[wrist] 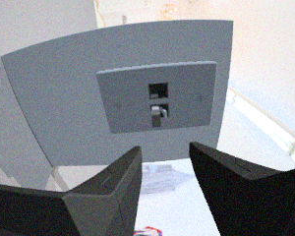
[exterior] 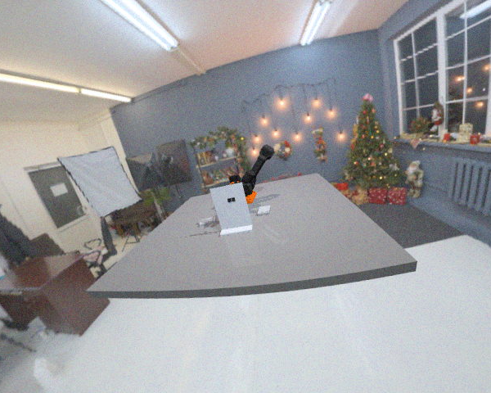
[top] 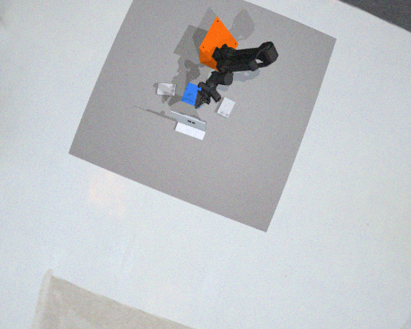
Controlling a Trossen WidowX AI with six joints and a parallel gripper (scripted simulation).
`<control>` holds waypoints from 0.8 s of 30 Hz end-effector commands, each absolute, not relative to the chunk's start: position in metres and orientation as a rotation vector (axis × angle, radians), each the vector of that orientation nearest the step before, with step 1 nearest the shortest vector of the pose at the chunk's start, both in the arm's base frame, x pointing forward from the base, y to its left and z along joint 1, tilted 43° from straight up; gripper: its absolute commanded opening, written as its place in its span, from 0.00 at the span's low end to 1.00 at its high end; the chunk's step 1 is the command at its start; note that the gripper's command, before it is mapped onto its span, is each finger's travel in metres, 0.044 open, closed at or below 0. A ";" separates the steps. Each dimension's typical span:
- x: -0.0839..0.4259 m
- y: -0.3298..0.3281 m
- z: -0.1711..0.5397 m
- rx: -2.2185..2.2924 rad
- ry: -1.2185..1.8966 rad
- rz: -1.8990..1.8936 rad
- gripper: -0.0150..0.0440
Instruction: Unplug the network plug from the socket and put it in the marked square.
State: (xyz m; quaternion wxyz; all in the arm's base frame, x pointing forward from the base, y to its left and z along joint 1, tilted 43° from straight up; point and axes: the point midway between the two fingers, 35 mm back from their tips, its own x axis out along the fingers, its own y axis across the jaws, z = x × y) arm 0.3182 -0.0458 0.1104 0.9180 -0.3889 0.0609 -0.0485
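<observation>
The grey upright panel (top: 188,121) (exterior: 231,209) (wrist: 56,105) stands on a white foot on the table. In the wrist view its socket plate (wrist: 124,101) faces me, with an empty dark socket (wrist: 158,89) above and the small pale plug (wrist: 157,113) seated in the lower socket. My gripper (top: 201,102) (wrist: 165,150) is partly open and empty. It points at the plate from a short distance, with the plug in line with the gap between the fingers. The blue marked square (top: 190,94) lies on the table beside the gripper, partly hidden by it. In the exterior view the panel hides the gripper.
The orange arm base (top: 215,38) stands behind the square. Two small white blocks lie on the grey table (top: 135,149): the left block (top: 166,88) (exterior: 206,220) and the right block (top: 225,107) (exterior: 263,210). The arm (exterior: 259,162) rises behind the panel.
</observation>
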 end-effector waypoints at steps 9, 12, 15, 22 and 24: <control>0.326 -0.047 0.108 -0.820 0.135 -0.103 0.52; 0.331 -0.047 0.108 -0.820 0.135 -0.103 0.52; 0.335 -0.047 0.109 -0.820 0.134 -0.103 0.52; 0.346 -0.047 0.110 -0.820 0.134 -0.104 0.52; 0.349 -0.046 0.110 -0.820 0.134 -0.104 0.52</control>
